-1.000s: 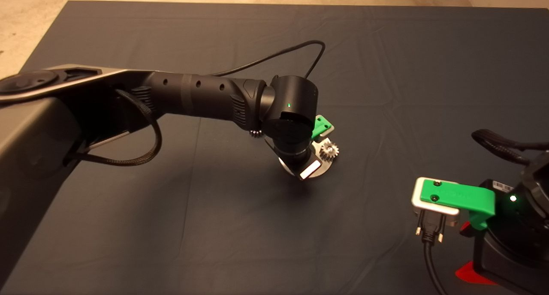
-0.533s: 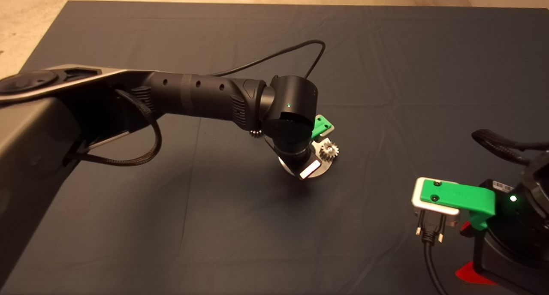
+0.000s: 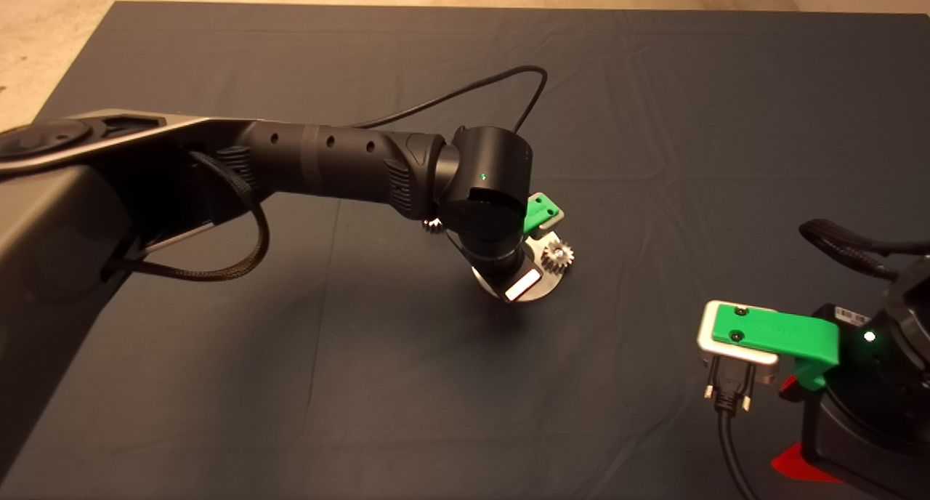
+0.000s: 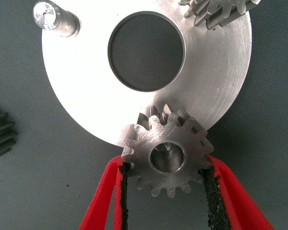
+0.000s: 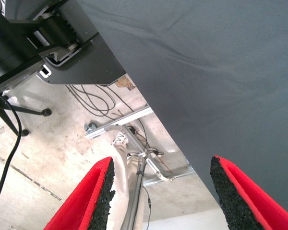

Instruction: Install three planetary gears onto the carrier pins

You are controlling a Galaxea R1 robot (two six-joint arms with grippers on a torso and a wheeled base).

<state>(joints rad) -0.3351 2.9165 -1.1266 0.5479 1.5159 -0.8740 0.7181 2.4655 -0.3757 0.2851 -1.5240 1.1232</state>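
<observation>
Held gear [image 4: 167,153]: pinched between the two red fingers of the left gripper [image 4: 165,184]; a pin tip shows inside its centre hole, so it appears to sit over a pin at the disc's rim, lower centre of the left wrist view. Whether it is fully seated cannot be told.
Disc [image 4: 86,96]: flat on the mat [image 3: 654,122], centre of the head view, partly under the left wrist.
Fitted gear [image 3: 558,255]: on the disc's right side in the head view.
Bare pin [image 4: 55,18]: upper left of the wrist view, nothing on it.
Loose gear [image 3: 434,225]: on the mat, just left of the disc, mostly hidden by the arm.
Progress: judged as second of three gears being fitted.
Method advice: keep the gear level, bore centred on the pin, press straight down, release only once it lies flush.
Right gripper [image 5: 161,191]: parked lower right of the head view, fingers spread, holding nothing.
</observation>
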